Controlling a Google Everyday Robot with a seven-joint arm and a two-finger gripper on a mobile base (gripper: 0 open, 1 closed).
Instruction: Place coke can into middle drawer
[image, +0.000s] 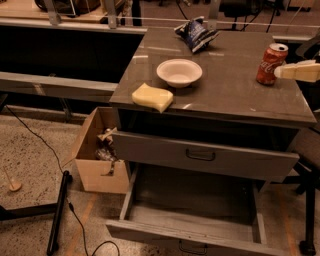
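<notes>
Now gripper (286, 72) level, reaching in from right — just beside coke can (270, 64); grip unclear.

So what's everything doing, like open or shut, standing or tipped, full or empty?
coke can: upright on the countertop
middle drawer: pulled open, empty
bowl: right way up, empty
snack bag: crumpled, lying down
cardboard box: open, things inside
gripper: at the right edge, beside the coke can

The grey cabinet top (230, 97) carries a snack bag (196, 34) at top centre, a white bowl (179, 72) below it, a yellow sponge (152, 97) at its front-left edge and the upright coke can (271, 63) at right. The gripper (278, 71) is just beside the can.
</notes>
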